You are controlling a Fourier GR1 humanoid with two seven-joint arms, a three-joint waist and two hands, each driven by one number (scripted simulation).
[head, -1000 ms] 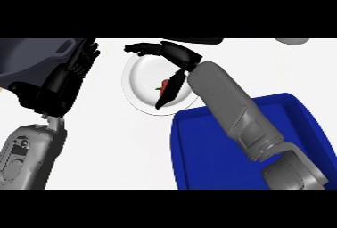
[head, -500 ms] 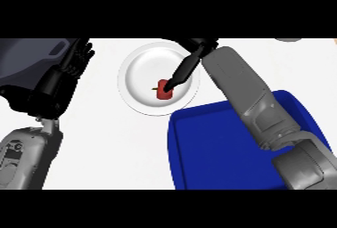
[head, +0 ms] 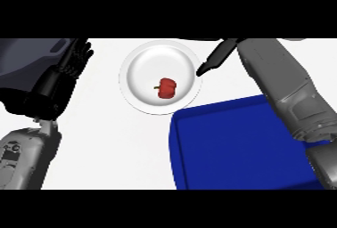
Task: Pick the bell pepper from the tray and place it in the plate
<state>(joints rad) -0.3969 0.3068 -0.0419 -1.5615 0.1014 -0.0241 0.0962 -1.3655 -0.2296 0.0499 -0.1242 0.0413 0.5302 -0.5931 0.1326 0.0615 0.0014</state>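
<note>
We look steeply down on a plain white counter [head: 105, 147] that fills the view. A white plate [head: 148, 62] sits far and centre, and the red pepper [head: 166, 87] lies in it, a little near of the middle, with no hand on it. A blue tray [head: 237, 147] takes the near right, its far left corner right at the plate's near rim. Our right hand [head: 214, 60] hangs at the plate's right rim, open, thumb spread well apart from the fingers, holding nothing. Its grey forearm [head: 280, 84] runs back over the tray. Our left hand [head: 63, 73] is at the far left, well apart from the plate; open or closed, we cannot tell.
</note>
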